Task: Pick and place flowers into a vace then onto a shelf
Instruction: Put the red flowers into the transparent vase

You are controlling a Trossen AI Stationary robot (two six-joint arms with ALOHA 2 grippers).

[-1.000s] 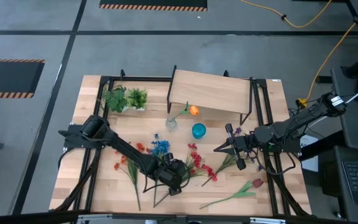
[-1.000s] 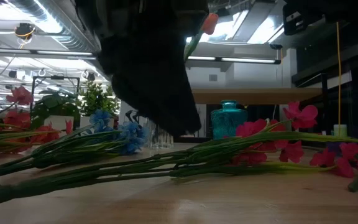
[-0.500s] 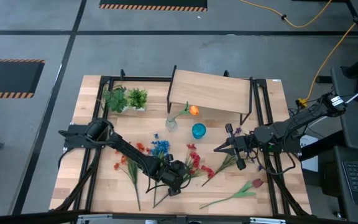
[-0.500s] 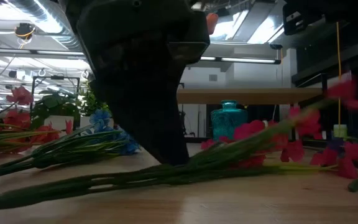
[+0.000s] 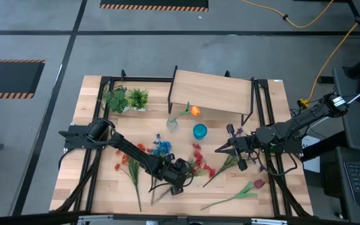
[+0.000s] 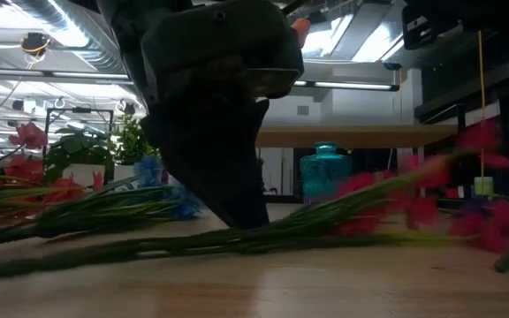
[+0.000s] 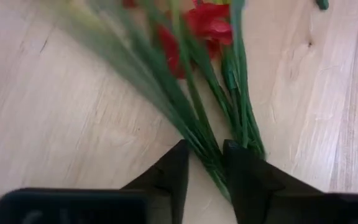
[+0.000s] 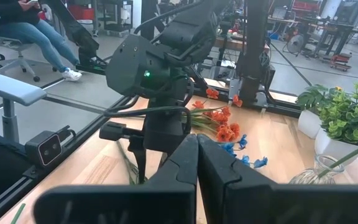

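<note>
A: Red-pink blooms on green stems: that spray [image 7: 197, 93] sits between the left gripper's [image 7: 205, 163] two dark fingers, low at the front of the tabletop [image 5: 99, 181].

B: Clamped on it?

A: The fingers pinch the bundle of stems, as far as the wrist view shows; the stems blur, so I'd say gripped rather than swear to it. In the low view the spray [image 6: 343, 221] slants up off the wood.

B: The right gripper [image 5: 218, 149]?

A: Fingers pressed together, holding nothing, hanging over the table's right half near the teal vase [image 5: 200, 131].

B: Other flowers?

A: An orange one [image 5: 194, 111] stands in a clear glass vase [image 5: 172, 124] just in front of the shelf [image 5: 211, 91]. The blue spray [image 5: 161, 147] and orange-red spray [image 5: 125, 164] lie by the left arm, a dark red bud [image 5: 258, 184] front right.
</note>
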